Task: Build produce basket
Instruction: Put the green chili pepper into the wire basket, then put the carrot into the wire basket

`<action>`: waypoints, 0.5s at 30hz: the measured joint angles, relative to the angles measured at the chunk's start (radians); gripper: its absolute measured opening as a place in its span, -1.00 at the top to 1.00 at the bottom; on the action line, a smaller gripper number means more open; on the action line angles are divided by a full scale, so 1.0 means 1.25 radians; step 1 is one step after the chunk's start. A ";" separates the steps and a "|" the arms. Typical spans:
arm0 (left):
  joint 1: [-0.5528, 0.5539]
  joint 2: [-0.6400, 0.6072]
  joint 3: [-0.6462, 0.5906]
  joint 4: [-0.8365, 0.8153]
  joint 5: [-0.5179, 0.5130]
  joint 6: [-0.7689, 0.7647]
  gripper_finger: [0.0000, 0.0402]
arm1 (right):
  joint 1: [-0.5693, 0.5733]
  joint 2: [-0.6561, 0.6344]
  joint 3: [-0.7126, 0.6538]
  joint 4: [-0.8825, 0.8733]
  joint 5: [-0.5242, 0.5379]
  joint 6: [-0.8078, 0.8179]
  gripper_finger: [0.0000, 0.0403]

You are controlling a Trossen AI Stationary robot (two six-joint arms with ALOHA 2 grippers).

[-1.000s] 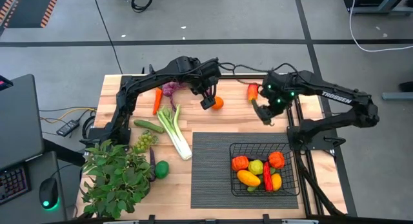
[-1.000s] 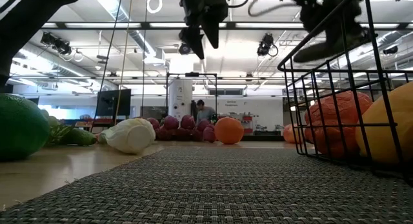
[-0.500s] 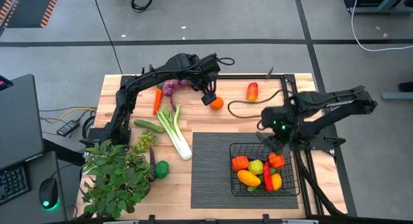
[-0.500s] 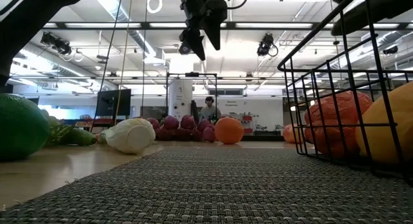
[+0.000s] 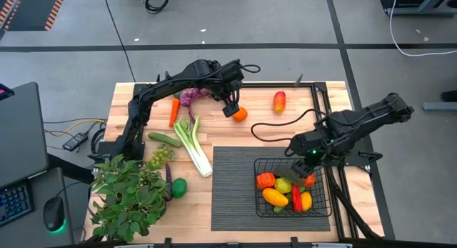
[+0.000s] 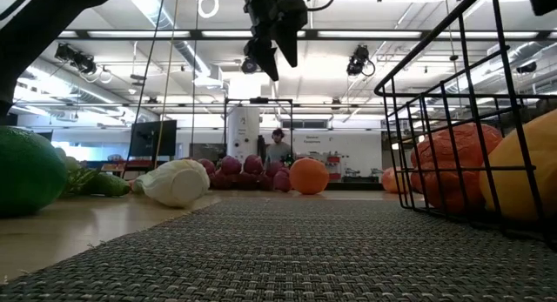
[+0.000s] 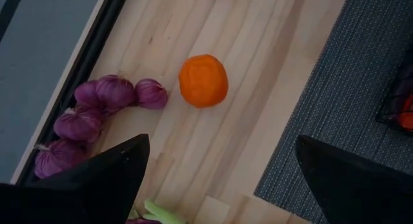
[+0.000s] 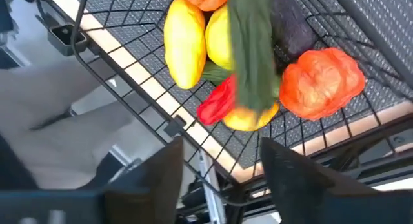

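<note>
I have the right gripper point(image 5: 305, 161) hanging over the basket point(image 5: 319, 199), which sits on the ribbed mat point(image 5: 235, 187) at the near right of the table point(image 5: 214, 137). In the right wrist view its fingers point(image 8: 145, 179) stand parted with nothing pinched between them, and a blurred green piece point(image 8: 251, 56) shows just beyond them, above the pile; I cannot tell whether it touches anything. The basket already carries a yellow pepper point(image 8: 184, 40), a red chili point(image 8: 216, 102) and an orange pepper point(image 8: 321, 82).

On the near left I see a green lime point(image 5: 178, 186) beside the potted plant point(image 5: 128, 194), then green grapes point(image 5: 160, 157), a cucumber point(image 5: 164, 139) and the leek point(image 5: 193, 144).

Farther back, my left gripper point(image 5: 230, 105) hovers above the orange point(image 7: 203, 81), its fingers point(image 7: 103, 179) spread wide and holding nothing. Purple onions point(image 7: 97, 111) lie just beside the orange, the carrot point(image 5: 173, 111) is left of them, and a red and yellow fruit point(image 5: 279, 101) rests alone near the far edge.
</note>
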 joint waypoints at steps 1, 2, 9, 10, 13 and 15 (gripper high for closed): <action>0.000 0.000 0.000 0.000 0.000 0.000 -0.97 | 0.003 0.004 0.000 0.000 0.003 -0.014 -0.12; 0.000 0.000 0.000 0.000 0.000 0.000 -0.97 | 0.005 0.005 0.000 -0.002 0.009 -0.026 -0.20; 0.000 0.000 0.000 -0.002 0.002 -0.015 -0.97 | -0.003 0.015 0.000 -0.079 0.115 -0.070 -0.50; 0.000 0.000 0.000 -0.002 0.002 -0.016 -0.97 | -0.010 0.014 0.000 -0.078 0.132 -0.073 -0.50; -0.002 0.000 0.000 0.000 0.002 -0.022 -0.97 | -0.046 0.014 0.000 -0.066 0.191 -0.070 -0.49; -0.005 0.000 0.000 0.005 0.002 -0.031 -0.97 | -0.083 0.014 0.000 -0.058 0.243 -0.056 -0.48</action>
